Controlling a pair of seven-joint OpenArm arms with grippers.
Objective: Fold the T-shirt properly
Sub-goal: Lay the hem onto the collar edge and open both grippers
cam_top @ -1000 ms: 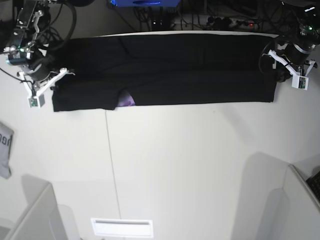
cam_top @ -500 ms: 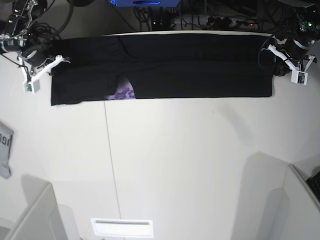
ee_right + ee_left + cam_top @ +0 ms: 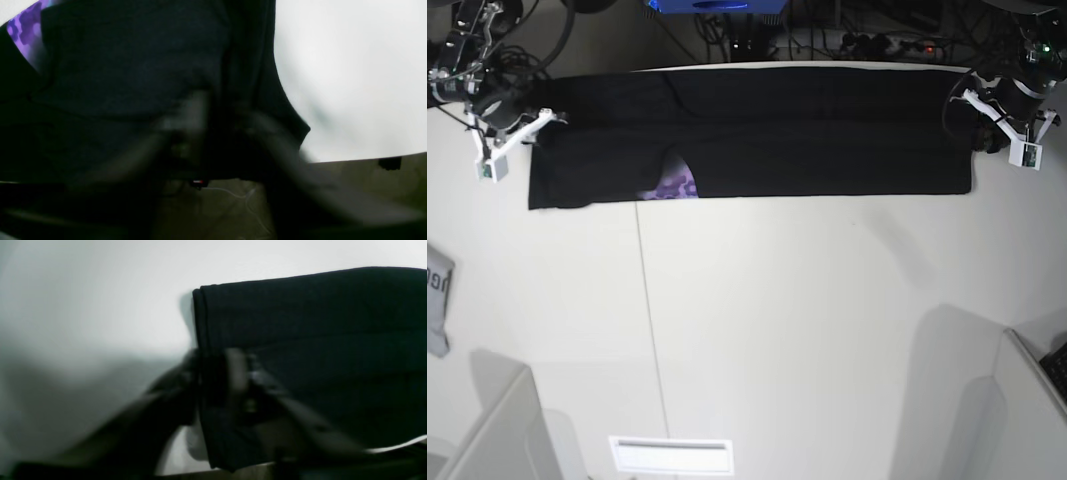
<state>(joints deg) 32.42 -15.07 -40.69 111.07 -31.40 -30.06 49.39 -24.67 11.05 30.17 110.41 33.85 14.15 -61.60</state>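
Note:
The black T-shirt (image 3: 807,130) lies as a long flat strip along the table's far edge, with a bit of purple print (image 3: 672,187) showing at its near hem. My left gripper (image 3: 980,125) is at the strip's right end. In the left wrist view its blurred fingers straddle the folded edge of the T-shirt (image 3: 317,323), and the left gripper (image 3: 215,373) stands parted. My right gripper (image 3: 532,130) is at the strip's left end. The right wrist view shows the right gripper (image 3: 222,120) blurred and parted over the T-shirt (image 3: 116,66), with the purple print (image 3: 25,30) at top left.
A small grey cloth item (image 3: 435,300) lies at the table's left edge. A white slotted plate (image 3: 670,455) sits near the front edge. Grey bins stand at the front left (image 3: 487,430) and front right (image 3: 1027,400). Cables and a power strip (image 3: 887,45) run behind the table.
Both grippers went from shut to parted. Over the second the arms drew the strip a little toward the far edge, it settled flat, and more purple print shows.

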